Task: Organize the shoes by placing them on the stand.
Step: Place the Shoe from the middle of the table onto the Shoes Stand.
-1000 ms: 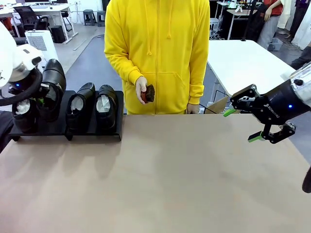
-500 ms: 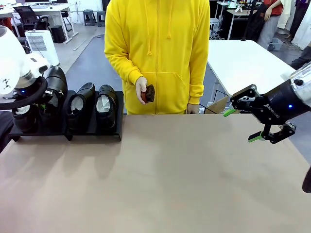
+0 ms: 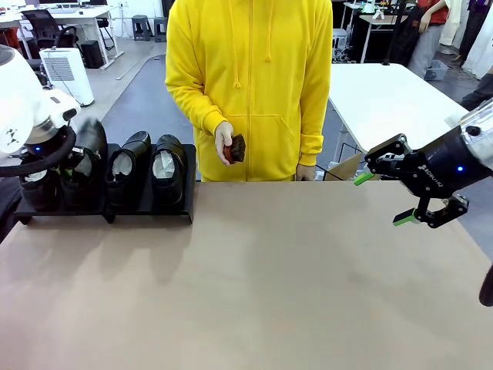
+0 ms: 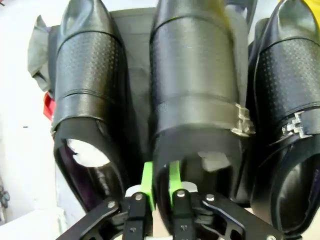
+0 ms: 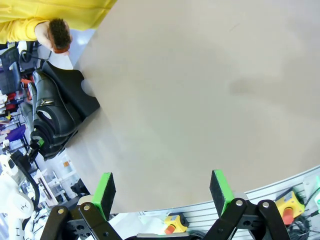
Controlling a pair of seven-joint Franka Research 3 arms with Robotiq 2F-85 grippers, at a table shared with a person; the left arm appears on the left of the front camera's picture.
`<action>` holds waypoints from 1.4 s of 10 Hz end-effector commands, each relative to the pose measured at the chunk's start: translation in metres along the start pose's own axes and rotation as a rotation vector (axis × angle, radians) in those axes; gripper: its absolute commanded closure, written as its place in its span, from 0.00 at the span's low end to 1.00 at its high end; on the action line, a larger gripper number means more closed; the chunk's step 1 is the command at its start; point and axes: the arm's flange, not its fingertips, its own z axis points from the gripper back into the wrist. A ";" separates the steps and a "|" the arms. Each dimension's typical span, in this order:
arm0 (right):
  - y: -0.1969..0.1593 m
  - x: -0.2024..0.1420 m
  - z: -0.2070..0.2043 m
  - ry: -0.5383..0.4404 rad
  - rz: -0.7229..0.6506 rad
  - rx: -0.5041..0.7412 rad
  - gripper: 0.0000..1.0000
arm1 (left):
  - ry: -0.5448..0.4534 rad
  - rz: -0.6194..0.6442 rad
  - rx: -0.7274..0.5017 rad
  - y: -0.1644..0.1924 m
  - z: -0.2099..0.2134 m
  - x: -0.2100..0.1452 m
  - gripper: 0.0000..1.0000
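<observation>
Second shoe has lowered onto stand, left pincer half-hidden.

Beige table; black stand at far left corner, holding shoes.

Left gripper low at far left, fingers nearly together, right gripper raised, fingers spread wide

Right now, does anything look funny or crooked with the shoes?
A little. The second shoe from the left stands taller than its neighbours on the stand, and the left hand pinches its back rim. The two right-side shoes sit flat. A person's hand holds a small brush.
</observation>
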 end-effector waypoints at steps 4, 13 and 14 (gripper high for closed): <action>0.000 0.001 0.001 -0.004 0.010 -0.008 0.00 | -0.069 -0.002 0.052 -0.009 0.006 0.007 0.00; 0.000 0.001 0.001 -0.004 0.010 -0.008 0.00 | -0.154 -0.045 -0.004 -0.021 0.079 0.006 0.03; 0.000 0.001 0.001 -0.004 0.010 -0.008 0.00 | -0.154 -0.045 -0.004 -0.021 0.079 0.006 0.03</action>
